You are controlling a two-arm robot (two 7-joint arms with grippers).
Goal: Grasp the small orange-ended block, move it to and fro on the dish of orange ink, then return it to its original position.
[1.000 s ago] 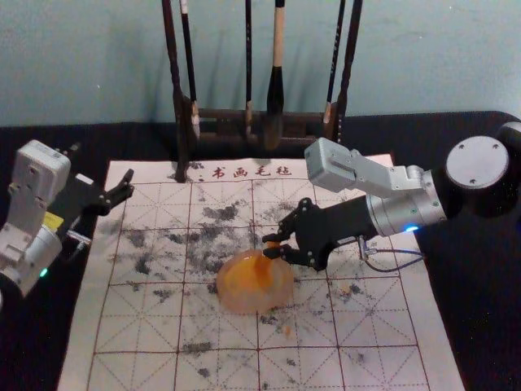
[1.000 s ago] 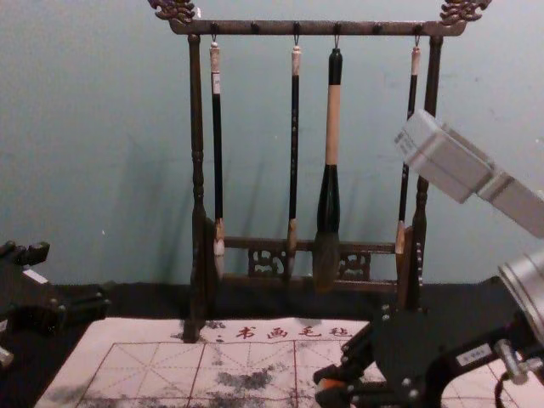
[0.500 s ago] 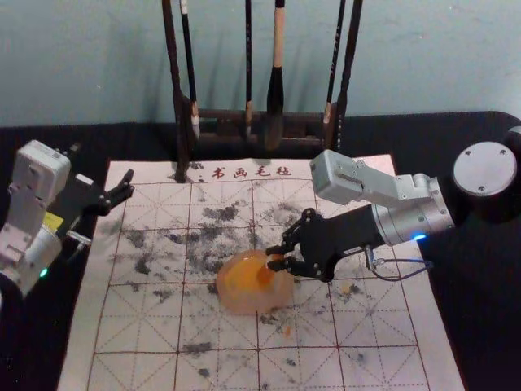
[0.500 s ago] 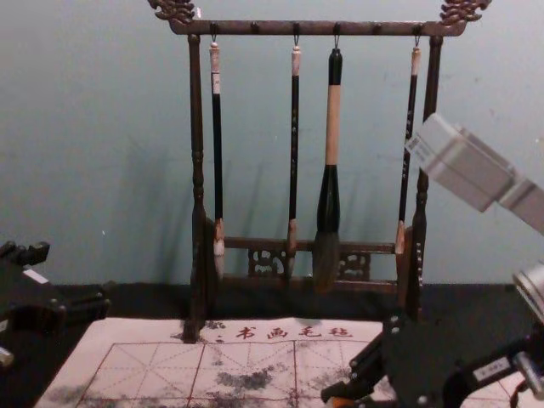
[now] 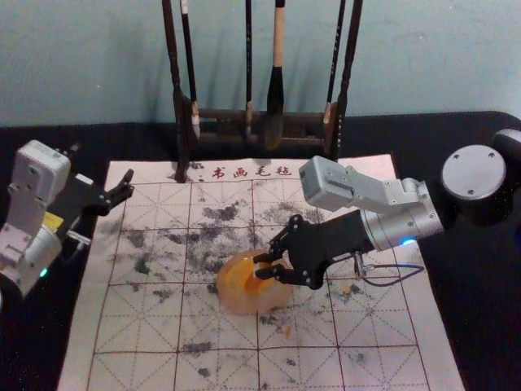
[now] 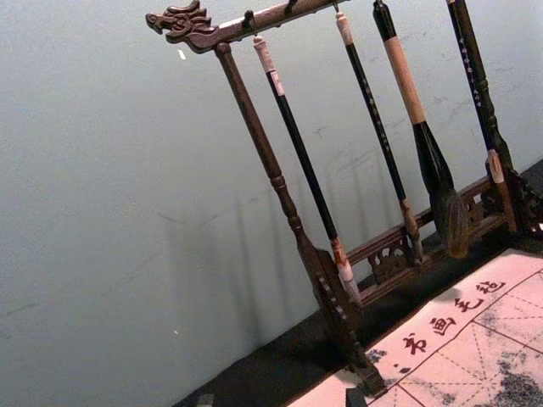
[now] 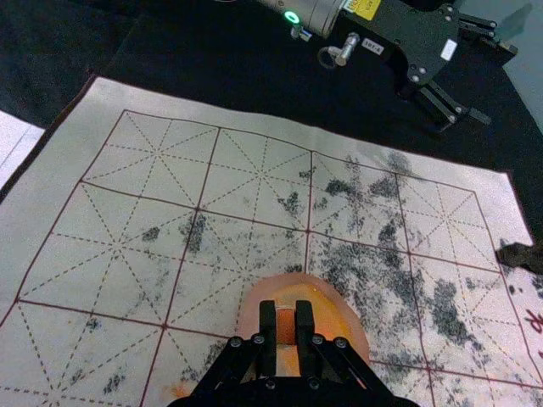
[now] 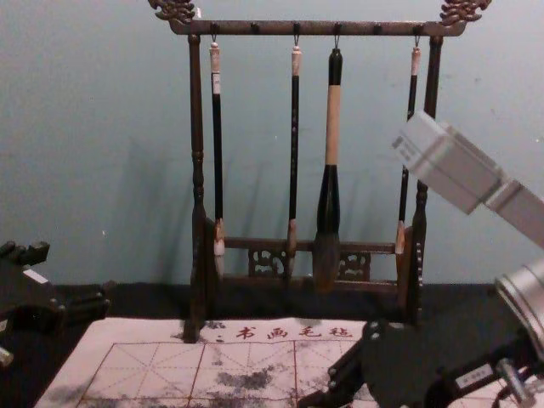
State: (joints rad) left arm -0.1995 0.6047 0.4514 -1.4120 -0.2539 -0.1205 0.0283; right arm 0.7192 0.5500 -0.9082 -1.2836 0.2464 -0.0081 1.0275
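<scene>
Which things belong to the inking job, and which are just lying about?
Job:
orange block
right gripper, holding it over the ink dish

Not needed:
hanging brushes
rack
mat under the dish
left gripper, idle at the mat's left edge

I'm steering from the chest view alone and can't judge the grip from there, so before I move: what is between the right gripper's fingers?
Observer: The orange block; the right gripper has one finger on either side of it.

Operator: And where is that, relative to the dish?

Observer: Over the dish, inside its rim as the head view looks down. I can't tell whether the block's end touches the ink.

Operator: Any orange on the mat around it?

Observer: Yes, a small orange mark on the mat, just off the dish on the side nearer the robot.
</scene>
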